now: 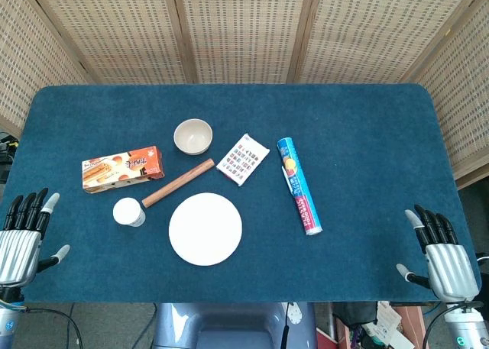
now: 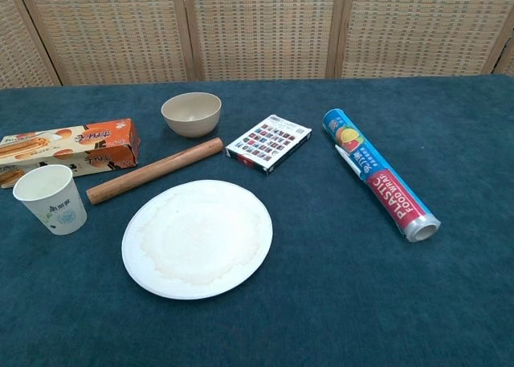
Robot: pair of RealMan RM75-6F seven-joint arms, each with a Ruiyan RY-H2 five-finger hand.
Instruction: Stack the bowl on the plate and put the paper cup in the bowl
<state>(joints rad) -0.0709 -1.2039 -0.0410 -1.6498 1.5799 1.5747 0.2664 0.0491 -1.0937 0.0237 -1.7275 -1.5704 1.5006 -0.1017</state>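
With my left hand and right hand both empty, fingers spread at the table's near corners, I'd take the stiff, light-looking bowl beyond the plate by its rim, then gently the crushable paper cup left of the plate.

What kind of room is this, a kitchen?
Probably a staged test area, not a kitchen: a table covered in blue cloth, woven screens behind it, and a bowl, plate and paper cup laid out.
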